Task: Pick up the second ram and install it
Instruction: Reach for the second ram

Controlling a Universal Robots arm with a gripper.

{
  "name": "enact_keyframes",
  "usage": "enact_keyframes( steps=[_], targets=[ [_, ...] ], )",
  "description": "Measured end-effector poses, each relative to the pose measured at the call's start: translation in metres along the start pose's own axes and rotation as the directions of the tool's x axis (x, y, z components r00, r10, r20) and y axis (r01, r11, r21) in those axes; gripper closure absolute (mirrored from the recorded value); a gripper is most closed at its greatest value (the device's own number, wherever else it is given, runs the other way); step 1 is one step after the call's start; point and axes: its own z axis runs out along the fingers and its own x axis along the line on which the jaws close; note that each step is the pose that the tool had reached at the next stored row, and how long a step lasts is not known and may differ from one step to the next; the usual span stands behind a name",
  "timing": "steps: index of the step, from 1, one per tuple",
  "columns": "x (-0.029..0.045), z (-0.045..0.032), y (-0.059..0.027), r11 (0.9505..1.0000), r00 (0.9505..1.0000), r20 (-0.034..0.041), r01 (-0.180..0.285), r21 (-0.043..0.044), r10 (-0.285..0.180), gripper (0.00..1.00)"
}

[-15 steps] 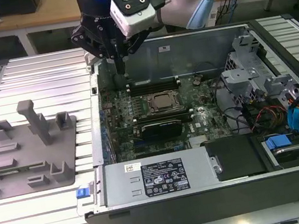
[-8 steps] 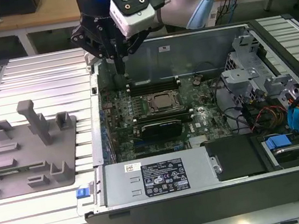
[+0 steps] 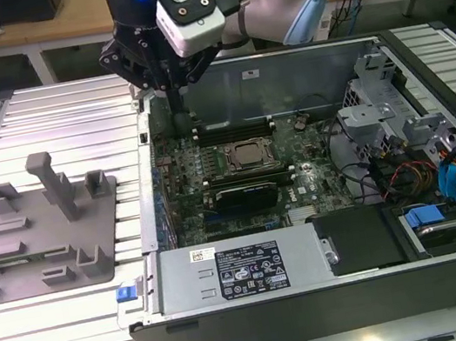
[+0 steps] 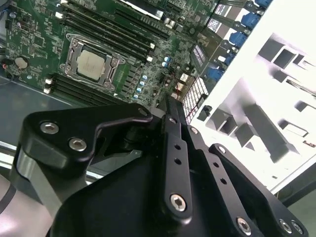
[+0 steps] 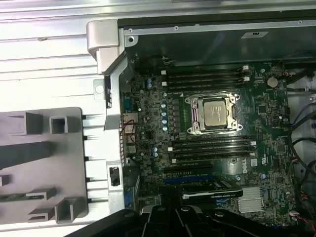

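Observation:
My gripper (image 3: 178,113) hangs over the back corner of the open computer case (image 3: 321,295), on the exterior view's left, above the motherboard's edge. In the second wrist view its fingers (image 4: 169,111) meet at a narrow tip with nothing between them. The grey fixture (image 3: 44,229) sits on the slatted table, well apart from the gripper. In the first wrist view a long, narrow greenish strip (image 5: 19,196) rests in a low slot of the fixture (image 5: 74,148); it looks like the second ram. Long black memory slots (image 5: 207,145) flank the processor (image 5: 215,111).
A wider black-topped card (image 3: 254,192) sits in front of the processor (image 3: 248,156). A power supply (image 3: 245,269) fills the case's front. On the exterior view's right are a drive cage (image 3: 376,109) and blue cables (image 3: 451,180). A tall post (image 3: 54,188) rises from the fixture.

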Motion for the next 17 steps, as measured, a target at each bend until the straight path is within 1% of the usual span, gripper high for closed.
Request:
enact_keyframes(
  steps=[4,9,12,13,14,17],
  targets=[
    [0.0106,-0.0002,0.0005,1.0,1.0,0.0,0.0,0.0,0.0,0.92],
    [0.0182,-0.0003,0.0006,1.0,1.0,0.0,0.0,0.0,0.0,0.92],
    [0.0263,-0.0005,0.0005,1.0,1.0,0.0,0.0,0.0,0.0,0.92],
    [0.032,-0.0006,0.0004,1.0,1.0,0.0,0.0,0.0,0.0,0.92],
    [0.0362,-0.0007,0.0003,1.0,1.0,0.0,0.0,0.0,0.0,0.92],
    [0.0551,-0.0011,-0.0004,1.0,1.0,0.0,0.0,0.0,0.0,0.92]
  ],
)
